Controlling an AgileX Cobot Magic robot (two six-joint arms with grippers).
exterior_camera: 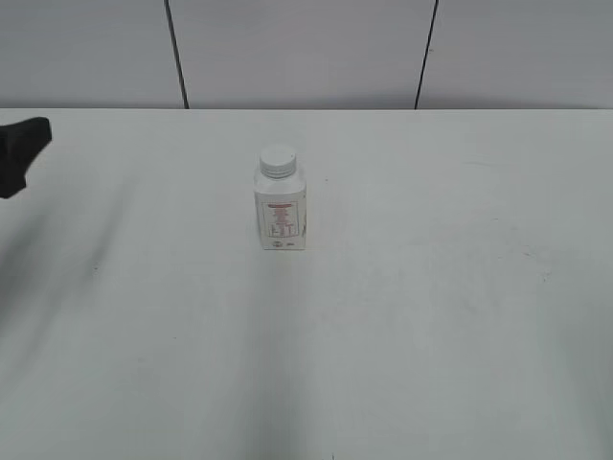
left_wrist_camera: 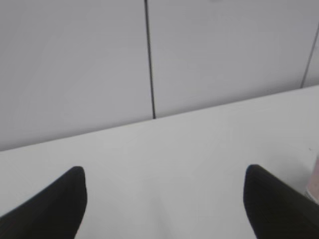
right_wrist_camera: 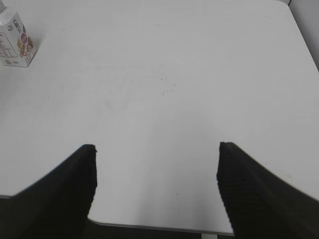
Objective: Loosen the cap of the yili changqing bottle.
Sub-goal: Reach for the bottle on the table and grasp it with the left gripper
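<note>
At far left of the exterior view, the left tool (exterior_camera: 21,153) enters only as a dark edge; its wrist view shows the jaws spread wide, holding nothing, facing the rear wall (left_wrist_camera: 75,74) across the bare surface (exterior_camera: 431,316). Near centre stands the yili changqing bottle (exterior_camera: 281,211), upright, long axis vertical, its red-printed label facing the camera, the cap (exterior_camera: 278,160) seated on top and pointing straight up. The right tool (right_wrist_camera: 155,186), absent from the exterior view, also has wide, empty jaws, and sees the bottle well apart at the upper left corner of its own view. Neither tool touches the bottle; approach appears to be the step in hand. Advisable technique: one tool braces the squarish body low, the other closes squarely on the ribbed cap edge, twisting about the vertical axis without tipping.
</note>
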